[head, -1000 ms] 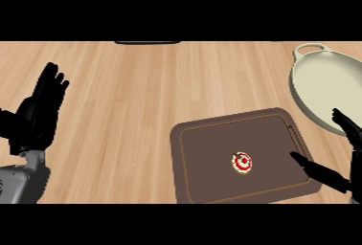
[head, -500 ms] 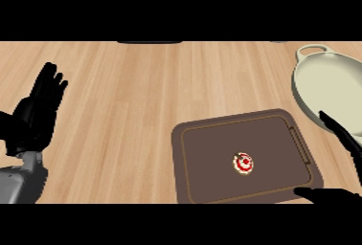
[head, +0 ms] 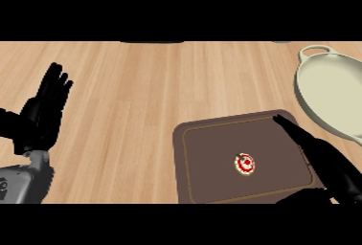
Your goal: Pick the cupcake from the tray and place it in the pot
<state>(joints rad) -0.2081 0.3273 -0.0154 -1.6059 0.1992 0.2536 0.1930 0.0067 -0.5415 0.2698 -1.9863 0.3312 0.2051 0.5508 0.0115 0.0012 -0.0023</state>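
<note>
A small cupcake (head: pixel 244 163) with white icing and a red top stands in the middle of the dark brown tray (head: pixel 205 182). My right hand (head: pixel 326 161) is open over the tray's right edge, fingers stretched toward the far corner, thumb low near the front edge; it is just right of the cupcake and not touching it. The pale cream pot (head: pixel 332 95) with a loop handle lies at the far right, partly cut by the view's edge. At the left, my left hand (head: pixel 42 112) rests open, fingers up.
The wooden counter (head: pixel 155 91) spreads between the left hand and the tray. A dark object (head: pixel 152 42) peeks in at the far edge.
My right hand has moved left and inward over the tray's right edge, closer to the cupcake. The left hand has hardly shifted.
</note>
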